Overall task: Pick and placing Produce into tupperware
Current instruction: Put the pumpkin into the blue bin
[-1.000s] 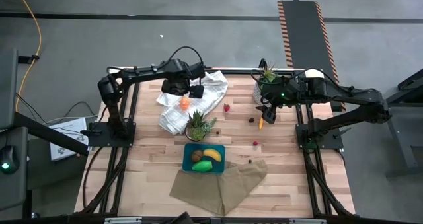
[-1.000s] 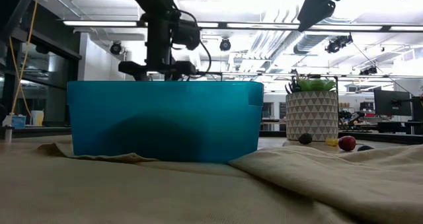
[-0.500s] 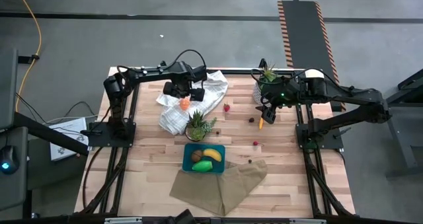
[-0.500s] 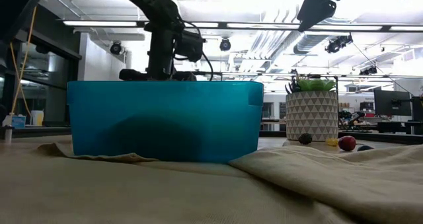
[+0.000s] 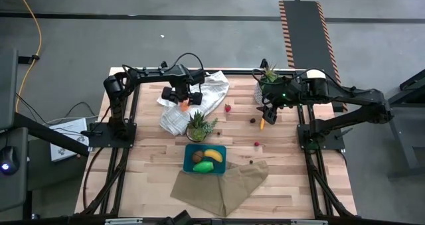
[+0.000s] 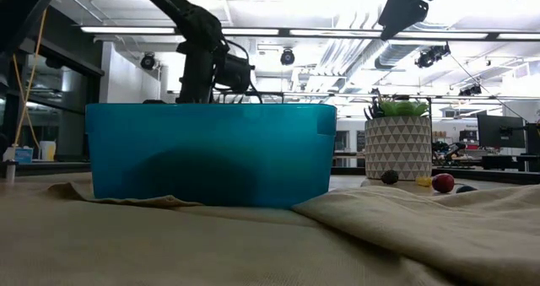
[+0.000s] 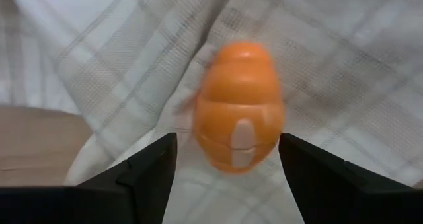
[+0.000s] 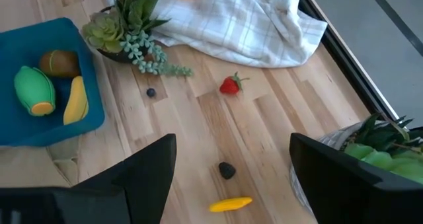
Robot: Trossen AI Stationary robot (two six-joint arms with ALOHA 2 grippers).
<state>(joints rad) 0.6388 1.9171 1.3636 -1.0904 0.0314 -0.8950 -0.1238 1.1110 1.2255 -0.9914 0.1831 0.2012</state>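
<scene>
My left gripper [image 5: 184, 94] [image 7: 228, 168] is open above the white towel [image 5: 199, 95]. Its fingers stand on either side of an orange piece [image 7: 239, 115] [image 5: 184, 106] that lies on the towel, and they do not touch it. My right gripper [image 5: 268, 112] [image 8: 228, 184] is open and hovers over a small orange-yellow piece [image 8: 230, 203] and a dark berry [image 8: 227, 170]. The teal tupperware [image 5: 188, 160] [image 8: 26, 128] [image 6: 211, 155] holds a banana [image 5: 213, 154], a kiwi [image 5: 198, 156] and a green pepper [image 5: 203, 166]. A strawberry [image 8: 230, 85] lies on the wood.
A potted plant [image 5: 199, 125] stands between the towel and the tupperware, and another [image 5: 269, 82] stands at the far right beside my right arm. A tan cloth [image 5: 222, 185] lies against the container's near side. More berries [image 5: 256, 144] lie on the bare wood to the right.
My left gripper has come down over the towel and shifted slightly toward the table's near edge, closing in on the orange piece. The piece has stayed where it was.
</scene>
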